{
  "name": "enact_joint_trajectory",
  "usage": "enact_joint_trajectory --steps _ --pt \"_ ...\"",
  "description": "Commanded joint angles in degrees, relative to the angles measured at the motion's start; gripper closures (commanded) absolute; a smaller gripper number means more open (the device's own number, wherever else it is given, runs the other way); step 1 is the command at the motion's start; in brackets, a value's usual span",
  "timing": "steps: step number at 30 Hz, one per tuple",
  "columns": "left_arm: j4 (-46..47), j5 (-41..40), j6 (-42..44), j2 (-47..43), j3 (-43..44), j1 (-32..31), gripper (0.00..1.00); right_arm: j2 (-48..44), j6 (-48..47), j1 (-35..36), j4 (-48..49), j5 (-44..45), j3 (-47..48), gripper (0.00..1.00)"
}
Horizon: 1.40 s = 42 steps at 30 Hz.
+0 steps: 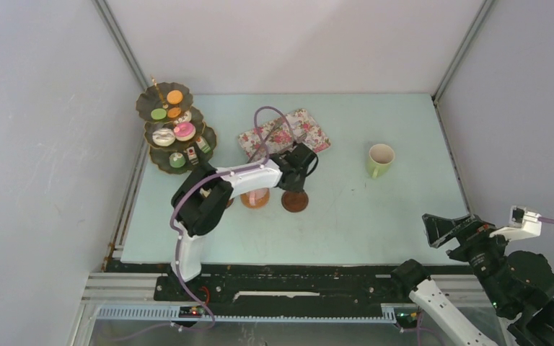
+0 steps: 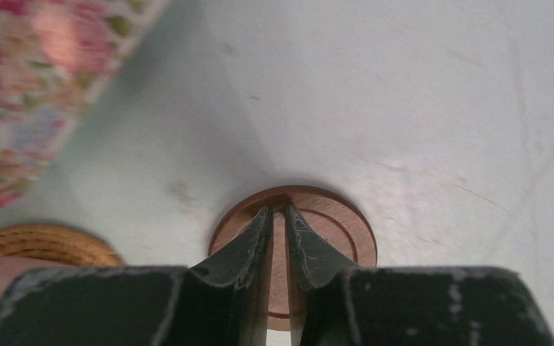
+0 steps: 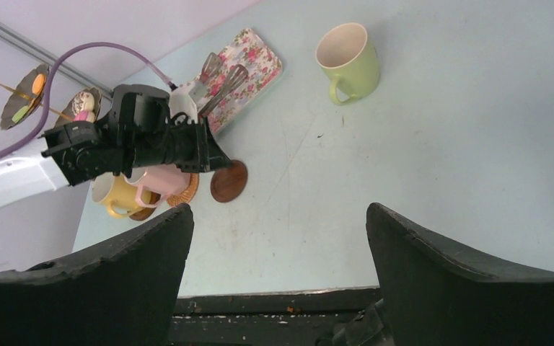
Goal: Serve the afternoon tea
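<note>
While the left hand (image 2: 278, 213) hangs directly over the bare brown coaster (image 2: 335, 223), fingers nearly together and any grip not discernible, the green mug (image 3: 346, 54) stands well off to its right. It is ahead of the right hand (image 3: 278, 209), which is spread wide and empty.

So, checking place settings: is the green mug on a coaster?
No, the green mug stands on bare table, apart from the nearest coaster.

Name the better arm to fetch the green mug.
Right. The green mug stands over on the right; the right fingers are open and empty, the left fingers down at the bare coaster.
</note>
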Motion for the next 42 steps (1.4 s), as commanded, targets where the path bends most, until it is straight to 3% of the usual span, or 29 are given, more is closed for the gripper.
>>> enact_joint_trajectory --steps 1,8,11,19,25,34,39,42 --pt "-6.7 -2.9 3.6 2.2 0.0 3.2 0.8 2.1 -0.5 0.3 2.3 -1.3 -1.3 0.08" --pt "-6.4 1.5 5.2 1.4 2.3 3.1 0.74 5.6 -0.7 0.3 1.9 -4.9 -5.3 0.07" --pt "-4.7 3.9 5.6 0.1 2.3 3.1 0.66 7.7 -0.9 0.3 2.6 -6.4 -6.9 0.06" --pt "-5.9 9.0 7.2 3.8 7.7 3.5 0.55 10.2 -1.7 0.3 6.4 -8.9 -6.9 0.07" --pt "-9.0 9.6 8.2 5.6 11.8 4.1 0.52 10.8 -1.4 0.3 6.1 -9.4 -6.9 0.07" --pt "-15.8 10.8 4.0 -8.9 14.3 4.6 0.42 16.2 -2.0 0.4 6.4 -6.6 -11.0 0.03" --pt "-15.9 17.0 0.3 -21.9 12.3 4.7 0.35 25.0 -1.2 -1.0 9.1 -1.3 -12.1 0.0" --pt "-15.0 22.4 -1.0 -29.4 10.3 4.7 0.29 32.7 -1.0 -6.6 10.4 -1.9 -11.7 0.0"
